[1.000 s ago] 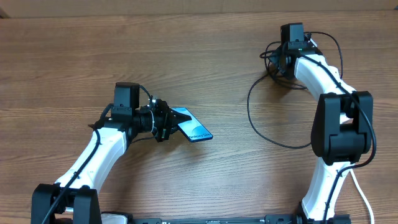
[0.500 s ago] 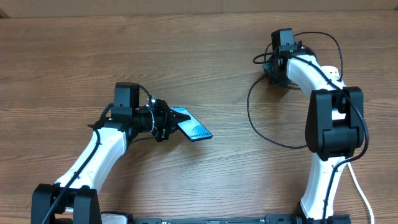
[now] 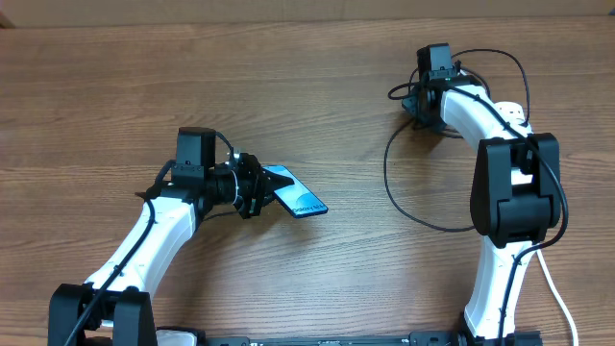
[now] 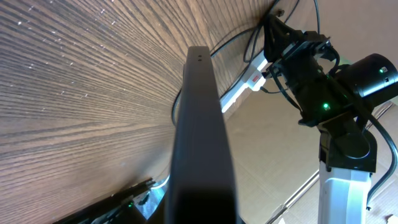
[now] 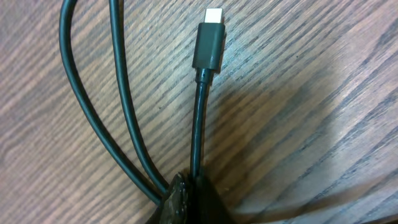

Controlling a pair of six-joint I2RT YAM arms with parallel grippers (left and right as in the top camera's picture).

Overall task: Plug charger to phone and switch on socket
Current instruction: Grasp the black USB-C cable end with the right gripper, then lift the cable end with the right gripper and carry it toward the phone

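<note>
Over on the left: left gripper pressed together on the near end of the phone, pinching it and holding it out tilted over the middle of the tabletop, blue screen facing up and to the right. From the left wrist, looking straight along its dark edge, with wood grain to one side. Across to the far right: right gripper down at the back of the tabletop, closed on the charger, nipping the black cable a short way behind the connector. From the right wrist: connector pointing away from the fingers, bright metal tip foremost, on or just above the wood, hard to tell which; two more runs of the same cable alongside on its left. Remaining cable sweeping in a wide loop toward the front, well apart from the phone. Socket glimpsed from the left wrist and from overhead, white with red markings, past the phone's far end, near the right arm; switch state impossible to tell.
</note>
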